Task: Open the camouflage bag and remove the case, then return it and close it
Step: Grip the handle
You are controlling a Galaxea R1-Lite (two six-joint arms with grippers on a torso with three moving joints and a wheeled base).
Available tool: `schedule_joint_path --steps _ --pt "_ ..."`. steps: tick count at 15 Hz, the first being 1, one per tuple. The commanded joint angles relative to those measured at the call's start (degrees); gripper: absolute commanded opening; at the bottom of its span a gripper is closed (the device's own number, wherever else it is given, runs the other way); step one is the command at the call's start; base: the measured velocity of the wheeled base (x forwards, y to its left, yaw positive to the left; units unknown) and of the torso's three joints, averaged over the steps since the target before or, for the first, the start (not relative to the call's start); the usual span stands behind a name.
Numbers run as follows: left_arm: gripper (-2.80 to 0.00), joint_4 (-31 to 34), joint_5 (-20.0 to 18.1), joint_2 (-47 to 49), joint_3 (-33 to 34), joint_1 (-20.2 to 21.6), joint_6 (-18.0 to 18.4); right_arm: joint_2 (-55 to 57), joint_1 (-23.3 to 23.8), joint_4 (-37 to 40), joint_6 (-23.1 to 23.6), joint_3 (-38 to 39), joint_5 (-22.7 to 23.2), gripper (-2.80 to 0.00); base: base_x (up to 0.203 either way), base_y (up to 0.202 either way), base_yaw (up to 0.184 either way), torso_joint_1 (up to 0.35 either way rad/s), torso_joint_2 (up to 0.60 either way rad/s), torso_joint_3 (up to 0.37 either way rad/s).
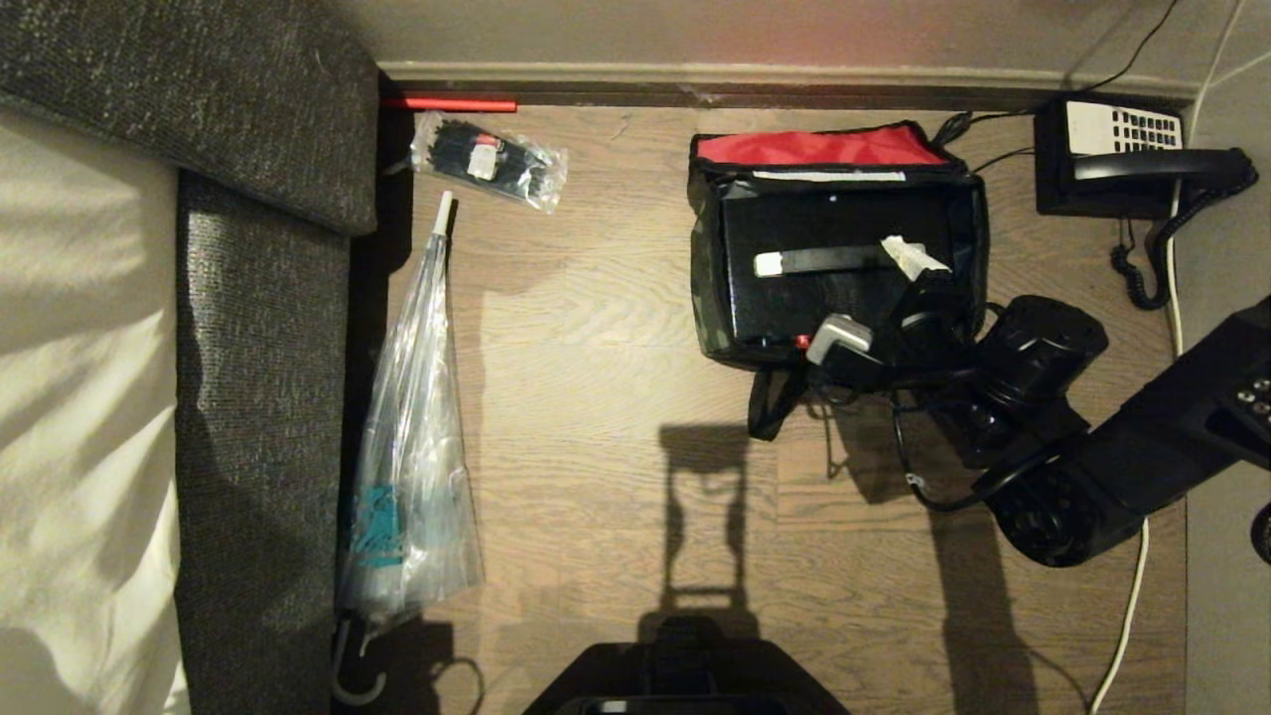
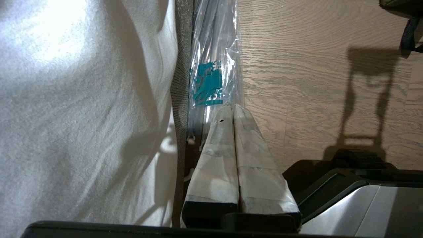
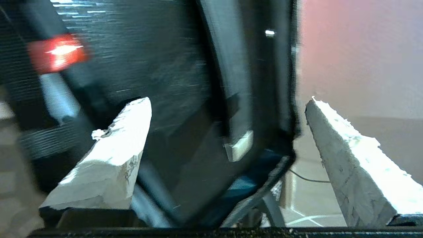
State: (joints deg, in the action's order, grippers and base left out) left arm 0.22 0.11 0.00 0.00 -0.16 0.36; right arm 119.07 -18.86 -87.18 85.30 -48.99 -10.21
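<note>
The camouflage bag (image 1: 701,278) stands open on the wooden floor, its red-lined lid (image 1: 819,147) folded back against the wall. The black case (image 1: 794,298) sits inside it, with a dark bar (image 1: 829,260) across its top that is whitish at the left end. My right gripper (image 1: 878,296) hovers over the bar's right end, open, holding nothing. In the right wrist view the right gripper (image 3: 228,99) has its white-padded fingers wide apart on either side of the case (image 3: 158,66). The left gripper (image 2: 229,107) is shut and parked beside the bed.
A black desk telephone (image 1: 1112,159) with a coiled cord sits right of the bag by the wall. A folded clear umbrella (image 1: 412,447) and a packet of cable ties (image 1: 487,159) lie left, along a grey bed frame (image 1: 258,348). My base (image 1: 685,675) is at the near edge.
</note>
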Motion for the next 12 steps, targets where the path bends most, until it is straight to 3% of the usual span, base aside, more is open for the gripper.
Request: schedule_joint_path --steps 1,12 --pt "-2.8 -0.04 0.07 0.0 0.0 -0.02 -0.01 -1.35 0.11 -0.48 0.64 -0.82 -0.76 0.0 0.0 0.0 0.0 0.0 0.0 0.0" --pt "-2.8 0.0 0.03 0.0 0.06 -0.02 0.08 5.04 0.14 -0.48 -0.92 -8.54 -2.53 0.0 0.0 0.0 0.0 0.0 0.0 0.0"
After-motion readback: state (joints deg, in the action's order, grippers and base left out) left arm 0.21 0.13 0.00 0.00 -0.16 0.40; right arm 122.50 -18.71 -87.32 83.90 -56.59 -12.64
